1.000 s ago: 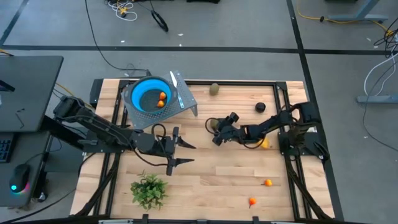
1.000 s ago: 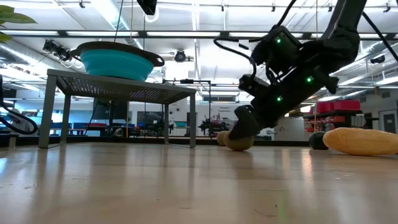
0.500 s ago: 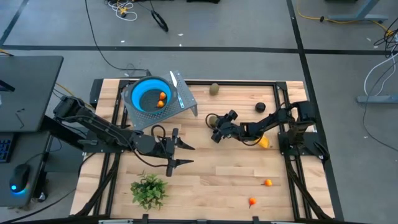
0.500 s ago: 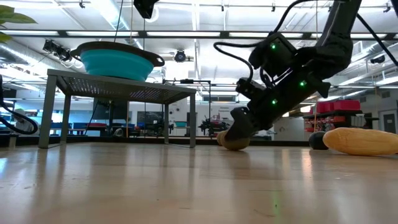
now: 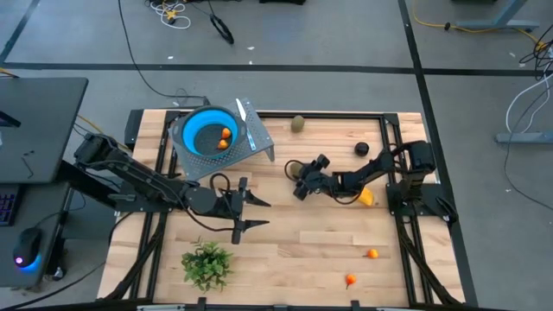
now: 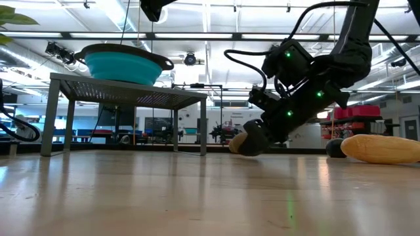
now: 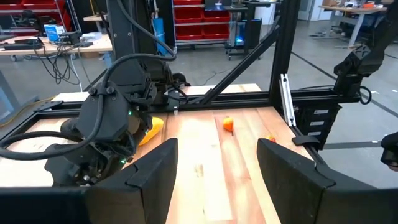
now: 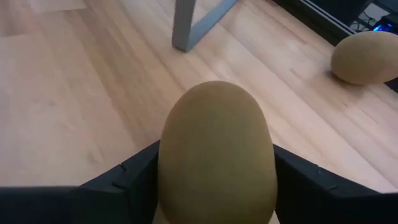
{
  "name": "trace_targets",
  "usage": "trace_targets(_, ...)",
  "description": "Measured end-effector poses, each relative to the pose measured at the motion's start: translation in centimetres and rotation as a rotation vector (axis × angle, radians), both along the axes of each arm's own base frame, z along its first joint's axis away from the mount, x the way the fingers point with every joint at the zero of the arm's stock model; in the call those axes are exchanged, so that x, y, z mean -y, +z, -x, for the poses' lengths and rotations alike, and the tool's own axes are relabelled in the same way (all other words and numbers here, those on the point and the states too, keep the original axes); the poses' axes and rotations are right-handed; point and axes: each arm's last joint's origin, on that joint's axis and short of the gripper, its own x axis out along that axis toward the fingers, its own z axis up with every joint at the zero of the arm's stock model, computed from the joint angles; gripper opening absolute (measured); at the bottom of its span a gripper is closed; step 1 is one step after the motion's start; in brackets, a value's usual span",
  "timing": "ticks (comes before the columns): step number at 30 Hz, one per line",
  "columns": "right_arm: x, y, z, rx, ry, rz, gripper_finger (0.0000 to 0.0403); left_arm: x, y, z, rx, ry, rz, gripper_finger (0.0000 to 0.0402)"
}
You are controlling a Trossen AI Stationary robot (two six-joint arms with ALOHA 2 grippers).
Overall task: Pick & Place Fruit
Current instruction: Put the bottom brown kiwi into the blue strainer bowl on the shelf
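Observation:
My right gripper (image 5: 298,183) is shut on an olive-brown oval fruit (image 8: 216,118) near the table's middle, just right of the bowl's stand. A second olive oval (image 5: 297,123) lies at the far edge. The dark ball (image 5: 361,149) and the yellow-orange piece (image 5: 367,198) lie beside the right arm. Two tiny orange fruits (image 5: 371,253) (image 5: 350,279) rest near the right near corner. More orange pieces sit in the blue bowl (image 5: 194,123). My left gripper (image 5: 263,213) waits open, left of centre. My right gripper pinches the olive oval between its two fingers (image 8: 134,180), one on each long side (image 8: 171,165); its rounded end sticks out past the fingertips. The fingers slant down from the table's right. The oval sits low over the wood (image 6: 237,142); I cannot tell whether it is clear.
The bowl stands on a small metal mesh stand (image 5: 259,142) at the far left, its legs (image 8: 186,25) close to the held fruit. A green plant sprig (image 5: 207,263) lies at the near left. Bare wood (image 5: 311,238) stretches between the two grippers and the near edge.
My right gripper, with the olive oval between its fingers, has edged slightly toward the table's left, and its wrist has tipped a little.

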Motion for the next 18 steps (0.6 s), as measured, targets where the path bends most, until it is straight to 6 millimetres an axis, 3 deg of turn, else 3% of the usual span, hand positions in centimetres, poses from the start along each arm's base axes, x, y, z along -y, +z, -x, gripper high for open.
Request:
trace_targets(7,-1.5,0.6,-0.1,0.021,0.097,-0.047,0.0244,0.1,-0.3,0.1,-0.024,-0.022,-0.135,0.0228)
trace_targets(18,-6.4,5.1,-0.8,0.309,0.548,-0.396,0.0244,2.5,-1.8,1.7,-0.14,-0.112,-0.702,0.0231)
